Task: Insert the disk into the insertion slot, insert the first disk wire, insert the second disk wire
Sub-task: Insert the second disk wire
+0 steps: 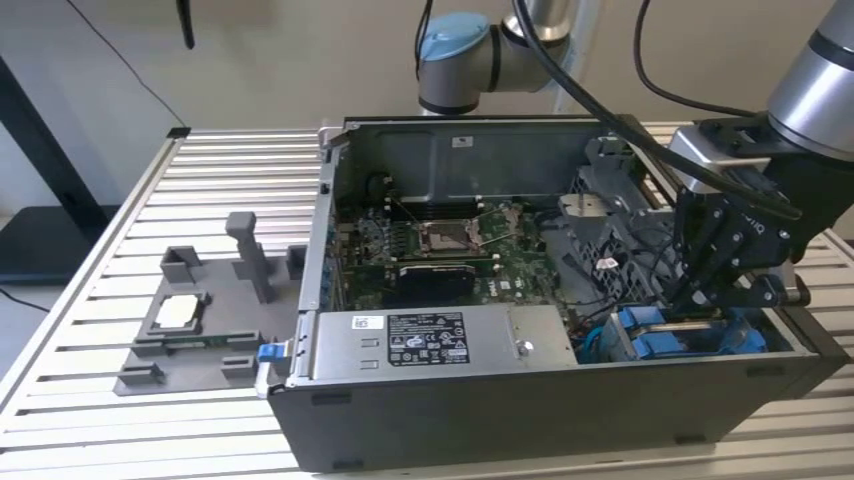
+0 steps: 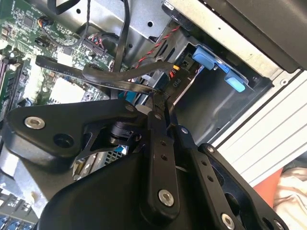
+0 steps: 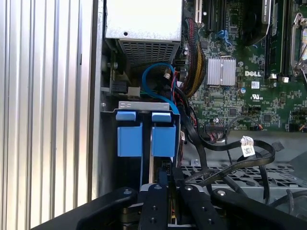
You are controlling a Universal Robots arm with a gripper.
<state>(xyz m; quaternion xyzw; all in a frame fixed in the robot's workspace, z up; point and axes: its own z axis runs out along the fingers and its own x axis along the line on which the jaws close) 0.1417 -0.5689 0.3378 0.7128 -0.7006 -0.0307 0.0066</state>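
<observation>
The disk sits in the insertion slot (image 3: 139, 104), a grey metal cage in the case corner, with its blue carrier (image 3: 163, 141) facing out. A second blue carrier (image 3: 129, 140) stands beside it. In the exterior view these blue parts (image 1: 663, 343) lie at the case's near right, with my gripper (image 1: 701, 300) just above them. My black fingers (image 2: 156, 124) are pressed together on the end of a flat black disk wire (image 2: 110, 76). My gripper (image 3: 163, 176) hangs directly over the disk's edge. A black wire with a white tag (image 3: 247, 146) loops from the motherboard toward the fingertips.
The open computer case lies on a slatted metal table (image 1: 200, 180). Inside it are a grey power supply box (image 1: 427, 340), the green motherboard (image 1: 514, 245) and its CPU socket (image 1: 443, 235). A grey fixture (image 1: 200, 320) stands on the exterior view's left. Loose cables crowd the cage.
</observation>
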